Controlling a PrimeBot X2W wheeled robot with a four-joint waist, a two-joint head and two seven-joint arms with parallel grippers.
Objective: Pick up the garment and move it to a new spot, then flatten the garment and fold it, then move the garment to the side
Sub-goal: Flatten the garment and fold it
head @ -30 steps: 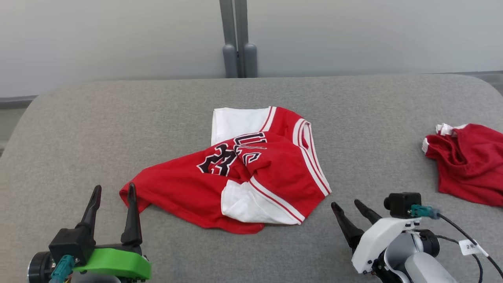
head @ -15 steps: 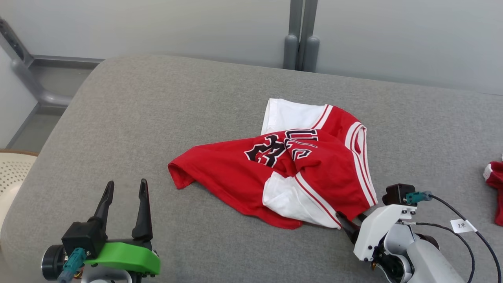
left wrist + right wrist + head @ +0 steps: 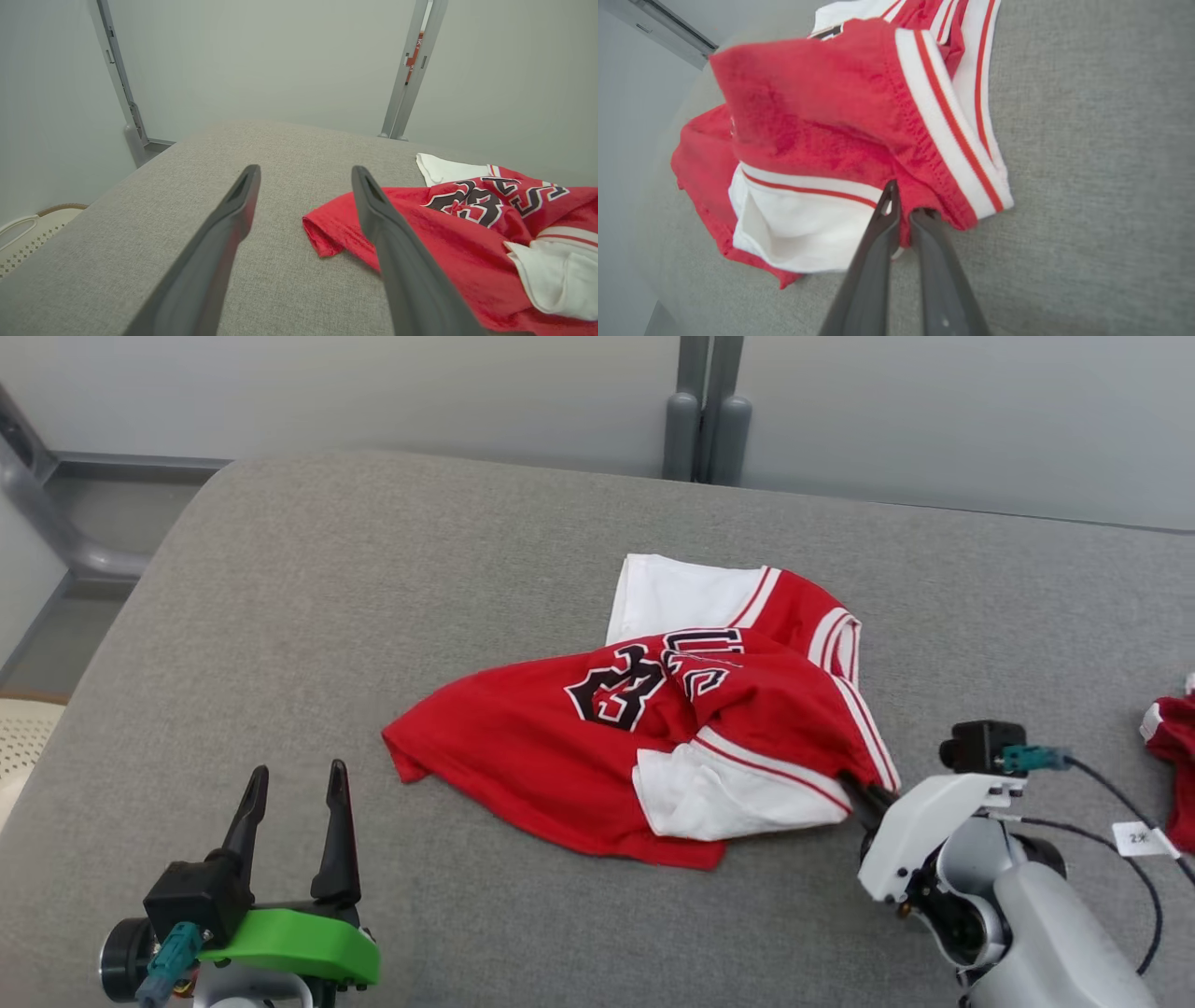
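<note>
**Grip check: right side has the jersey, left is idle**

Quick rundown for you, op. Your right gripper (image 3: 902,212) is pinched nearly closed on the garment (image 3: 579,737). In the right wrist view the two fingers squeeze a bunched bit of red cloth right by the white, red-striped trim, next to a white sleeve. It's an edge grab on the shirt's right side, which makes sense imo: hold an edge and the rest trails behind when you lift or drag, instead of balling up.

The shirt itself sits crumpled roughly mid-way across the gray padded surface (image 3: 373,569), lettering up and folded over itself. One white sleeve pokes out on the far side, the other lies near your right gripper. Most of it rests on the padding. Only the pinched part looks a bit raised, tho I can't be sure.

Your left gripper (image 3: 297,770) is spread wide w/ nothing in it, hovering low at the front left, apart from the red corner of the shirt that points its way. Prob kept there so it's out of the path but close enough to take that corner for the flattening.

My read: you're at the pick-up/relocate step, so early — flatten, fold and the side move aren't done yet.

Things to watch:
- A one-point pinch on thin jersey can slip, or just stretch the trim.
- There's a second red garment (image 3: 1174,747) at the far right edge. Don't haul toward it or the two get mixed.
- The left half of the padding looks like the safer drop spot.
</note>
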